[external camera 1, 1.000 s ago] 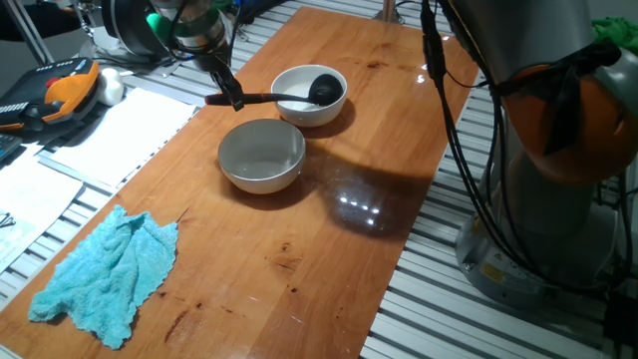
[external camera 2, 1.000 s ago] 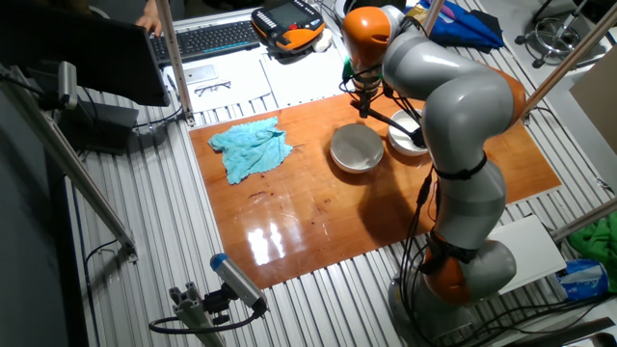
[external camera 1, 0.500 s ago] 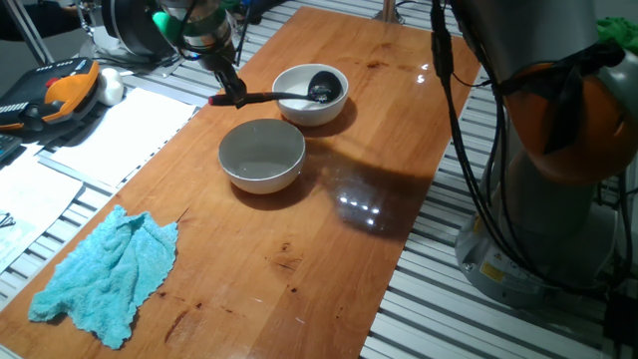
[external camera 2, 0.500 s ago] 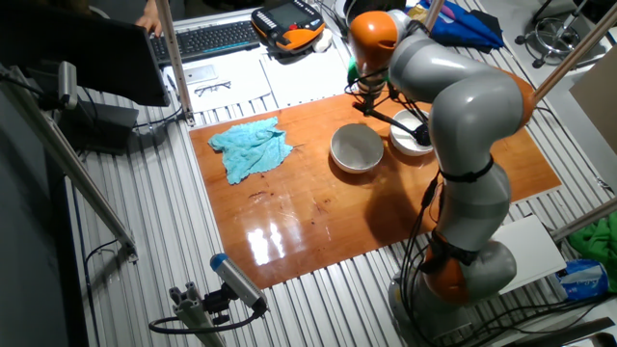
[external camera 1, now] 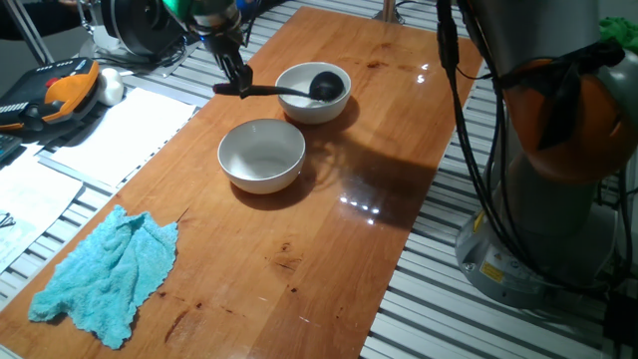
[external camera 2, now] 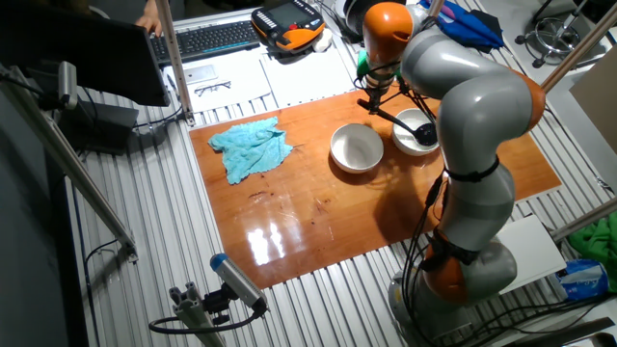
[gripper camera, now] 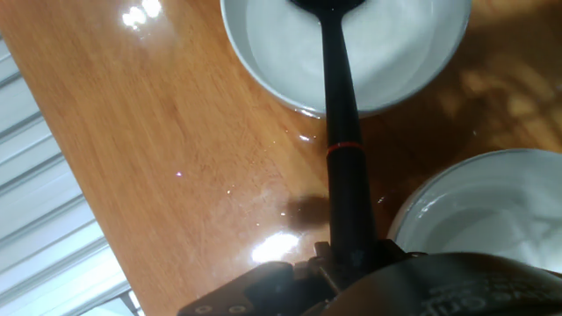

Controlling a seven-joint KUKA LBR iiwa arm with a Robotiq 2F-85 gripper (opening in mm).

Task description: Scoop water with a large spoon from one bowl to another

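My gripper (external camera 1: 239, 84) is shut on the handle end of the black ladle (external camera 1: 324, 88), above the table's left side. The ladle's round head sits in the far white bowl (external camera 1: 309, 113). The near white bowl (external camera 1: 261, 158) stands just in front, apart from the ladle. In the other fixed view the gripper (external camera 2: 374, 104) holds the ladle (external camera 2: 422, 131) over the far bowl (external camera 2: 399, 145), beside the near bowl (external camera 2: 357, 147). The hand view shows the ladle handle (gripper camera: 338, 105) with a red ring, reaching into the far bowl (gripper camera: 263, 53); the near bowl (gripper camera: 474, 219) is at lower right. Water is barely visible.
A crumpled turquoise cloth (external camera 1: 105, 271) lies on the wooden table (external camera 1: 329, 249) near its front left corner. Papers and a teach pendant (external camera 1: 60, 90) lie left of the table. A few wet spots (gripper camera: 303, 136) shine on the wood by the far bowl's rim.
My gripper has risen and shifted slightly toward the table's far end, bringing the ladle handle up. The ladle head stays in the far bowl. The far bowl has shifted slightly away from the near bowl, which is unmoved.
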